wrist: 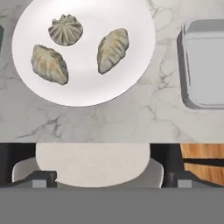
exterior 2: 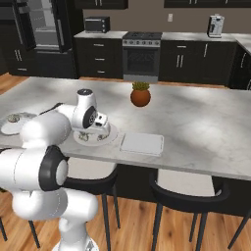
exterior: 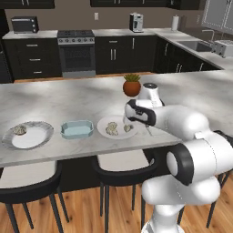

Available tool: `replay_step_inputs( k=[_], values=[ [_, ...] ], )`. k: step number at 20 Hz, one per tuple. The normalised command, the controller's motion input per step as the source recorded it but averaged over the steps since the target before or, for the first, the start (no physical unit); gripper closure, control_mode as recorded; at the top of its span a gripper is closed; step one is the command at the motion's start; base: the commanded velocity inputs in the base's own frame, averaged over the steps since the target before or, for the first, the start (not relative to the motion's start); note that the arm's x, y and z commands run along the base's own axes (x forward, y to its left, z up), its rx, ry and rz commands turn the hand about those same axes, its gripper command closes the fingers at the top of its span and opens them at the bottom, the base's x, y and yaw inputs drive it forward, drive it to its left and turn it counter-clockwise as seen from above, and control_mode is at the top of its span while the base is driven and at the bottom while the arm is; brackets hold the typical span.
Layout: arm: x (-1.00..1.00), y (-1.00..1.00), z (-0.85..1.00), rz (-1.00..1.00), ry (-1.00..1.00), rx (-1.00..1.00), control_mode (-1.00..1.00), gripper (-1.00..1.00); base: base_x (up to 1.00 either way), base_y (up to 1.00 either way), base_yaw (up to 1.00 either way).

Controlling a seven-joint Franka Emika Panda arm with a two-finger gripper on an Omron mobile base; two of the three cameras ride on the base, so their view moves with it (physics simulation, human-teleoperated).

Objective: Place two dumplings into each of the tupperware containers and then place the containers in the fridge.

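While hovering over the white plate (wrist: 83, 94) holding three dumplings (wrist: 113, 49), the gripper (wrist: 109, 178) has fingers spread wide, gripping nothing.

1. Dumplings: three lie on the white plate (wrist: 83, 89) near the bench edge: a round pleated one (wrist: 65, 29), a crescent one to its left (wrist: 49, 64), and a long one to its right (wrist: 112, 49). One more dumpling (exterior: 19, 130) lies on the patterned plate (exterior: 38, 139) at the far left. Four in all.
2. Plates: two.
3. Tupperware containers: one open light-blue tub (exterior: 77, 129) between the plates, and one flat whitish lidded container (exterior 2: 142, 143) beside the white plate. Two.
4. Potted plants: one (exterior: 132, 85).
5. Stools: three in the left base view (exterior: 27, 179) (exterior: 123, 168).
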Motion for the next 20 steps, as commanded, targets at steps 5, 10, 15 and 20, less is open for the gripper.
replay_step_inputs(
  k=[5,10,15,20],
  values=[
    [0.56,0.0,-0.19,0.0,0.0,0.0,-1.0,-1.0,0.0,0.0,0.0],
    [0.53,0.02,-0.36,0.0,0.0,-0.03,-1.0,-1.0,0.0,0.0,0.0],
    [0.5,0.05,-0.38,0.0,0.01,-0.04,-1.0,-1.0,0.0,0.0,0.0],
    [0.47,0.04,-0.37,0.0,0.0,-0.03,-1.0,-1.0,0.0,0.0,0.0]
  ],
)
